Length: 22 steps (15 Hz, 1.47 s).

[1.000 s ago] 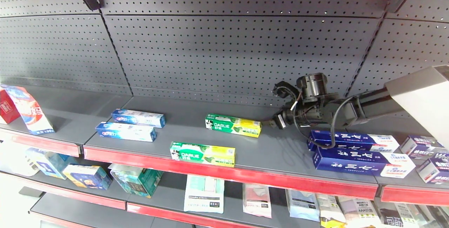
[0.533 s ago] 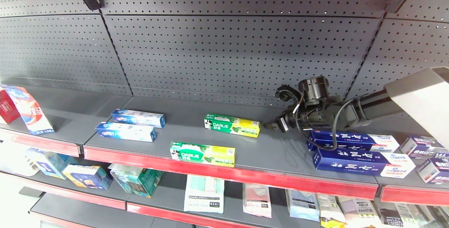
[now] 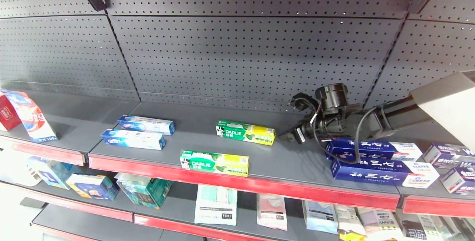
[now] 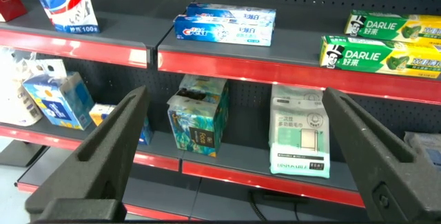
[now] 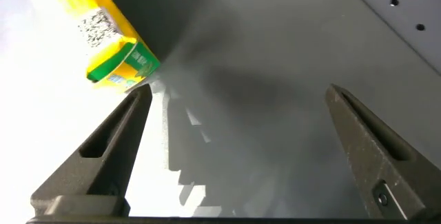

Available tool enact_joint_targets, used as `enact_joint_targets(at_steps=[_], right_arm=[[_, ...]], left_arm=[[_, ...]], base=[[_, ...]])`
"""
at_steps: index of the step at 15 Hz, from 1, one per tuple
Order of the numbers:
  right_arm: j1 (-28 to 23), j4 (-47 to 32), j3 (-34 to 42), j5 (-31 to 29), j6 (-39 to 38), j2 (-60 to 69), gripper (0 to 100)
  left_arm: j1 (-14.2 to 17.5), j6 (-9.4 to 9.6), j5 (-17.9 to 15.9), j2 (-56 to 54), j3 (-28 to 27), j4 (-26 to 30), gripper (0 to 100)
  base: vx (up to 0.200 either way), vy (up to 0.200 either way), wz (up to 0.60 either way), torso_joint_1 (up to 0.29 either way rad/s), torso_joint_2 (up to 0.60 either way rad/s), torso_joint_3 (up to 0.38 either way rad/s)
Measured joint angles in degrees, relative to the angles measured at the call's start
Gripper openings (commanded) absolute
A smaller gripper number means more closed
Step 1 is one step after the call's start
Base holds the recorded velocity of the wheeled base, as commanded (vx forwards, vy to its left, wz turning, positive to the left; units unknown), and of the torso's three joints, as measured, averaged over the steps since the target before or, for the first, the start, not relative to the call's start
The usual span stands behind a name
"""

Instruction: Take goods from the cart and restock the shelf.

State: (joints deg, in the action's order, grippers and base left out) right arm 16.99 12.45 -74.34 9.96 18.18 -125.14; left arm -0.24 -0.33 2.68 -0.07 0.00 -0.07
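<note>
Two green-and-yellow toothpaste boxes lie flat on the grey shelf [image 3: 293, 161], one at the back [image 3: 245, 132] and one by the front lip [image 3: 214, 162]. My right gripper [image 3: 286, 135] hovers low over the shelf just right of the back box, open and holding nothing. In the right wrist view the back box's yellow end [image 5: 118, 53] lies a little beyond one finger [image 5: 96, 155] of the right gripper [image 5: 238, 96]. My left gripper [image 4: 234, 96] is open and empty below shelf height, facing the lower tiers, with both green boxes [image 4: 382, 52] above it.
Two light blue toothpaste boxes [image 3: 138, 133] lie left of the green ones. Dark blue boxes [image 3: 382, 159] sit under my right arm. A tilted carton [image 3: 31, 116] stands far left. Packets and boxes [image 3: 144, 189] line the lower tiers. A pegboard wall [image 3: 241, 55] closes the back.
My right gripper has moved only slightly, close to the back green box, which stays on the shelf.
</note>
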Motion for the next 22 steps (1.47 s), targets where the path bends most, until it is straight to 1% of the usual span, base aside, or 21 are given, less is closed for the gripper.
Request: enact_joint_targets(at_steps=[8,14,18,22], right_arm=[[0.61,0.02,-2.15,0.0,-0.72,0.02,100],[0.17,-0.09,3.8,0.2,-0.11,1.82,100],[0.52,-0.05,4.96,1.76,-0.5,3.3,100],[2.44,0.02,4.91,2.41,-2.11,3.85,100]], left_arm=[[-0.02,0.0,0.0,0.0,0.0,0.0,100],[-0.02,0.01,0.02,0.0,0.0,0.0,100],[0.0,0.0,0.0,0.0,0.0,0.0,100],[-0.02,0.0,0.02,0.0,0.0,0.0,100]], base=[[0.0,0.0,0.0,0.0,0.0,0.0],[0.0,0.0,0.0,0.0,0.0,0.0],[0.0,0.0,0.0,0.0,0.0,0.0],[0.0,0.0,0.0,0.0,0.0,0.0]])
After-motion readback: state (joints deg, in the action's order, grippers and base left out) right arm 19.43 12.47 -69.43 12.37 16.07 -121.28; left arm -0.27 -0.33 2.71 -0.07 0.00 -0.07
